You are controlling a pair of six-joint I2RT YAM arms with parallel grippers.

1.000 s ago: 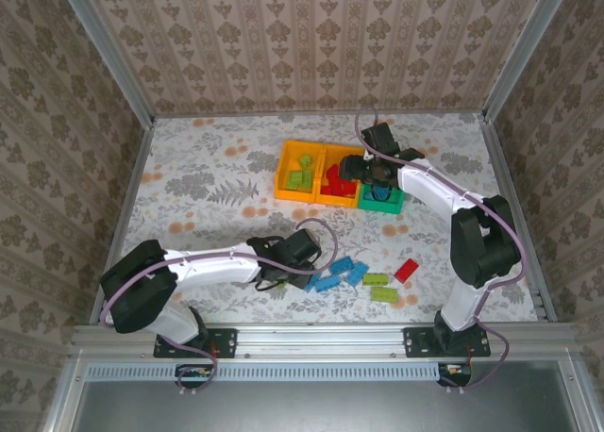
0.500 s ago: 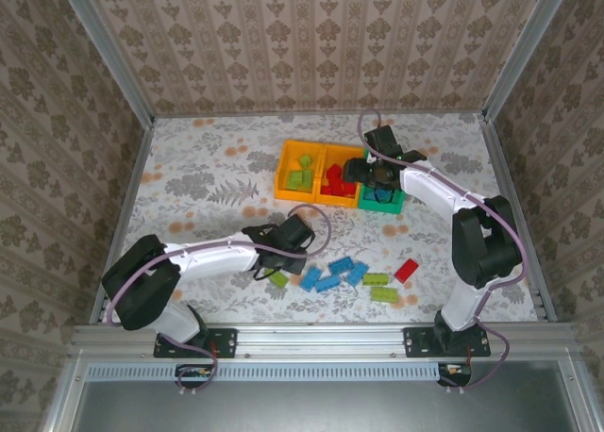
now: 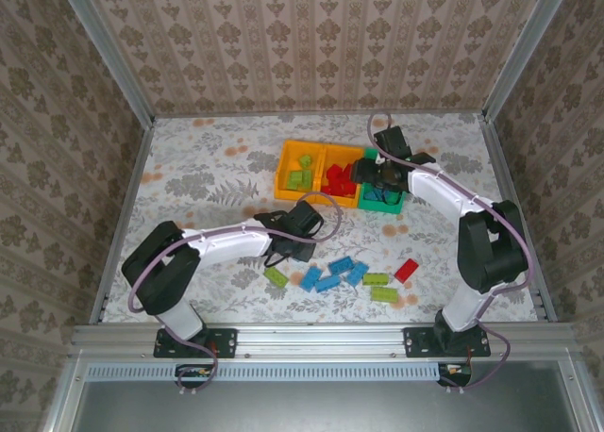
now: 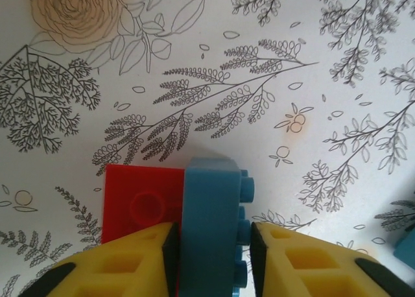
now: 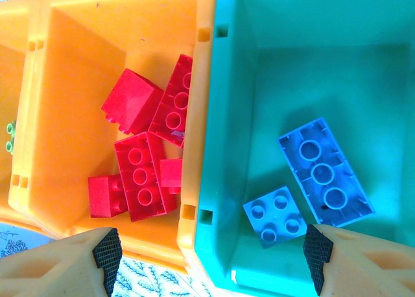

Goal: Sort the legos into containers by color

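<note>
My left pincer (image 4: 211,245) has moved off the bench pile (image 3: 347,274), clamping a blue brick (image 4: 211,200), a red brick (image 4: 139,203) against it; the right pincer (image 5: 212,253) stays open over the green bin (image 5: 233,63)

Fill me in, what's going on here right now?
The left gripper is clamped on a blue brick, with a red piece right against it. The right gripper hangs open over the bins, above the wall between the orange bin of red bricks and the green bin, which holds two blue ones. Several loose bricks lie on the table near the arms, not yet sorted.
</note>
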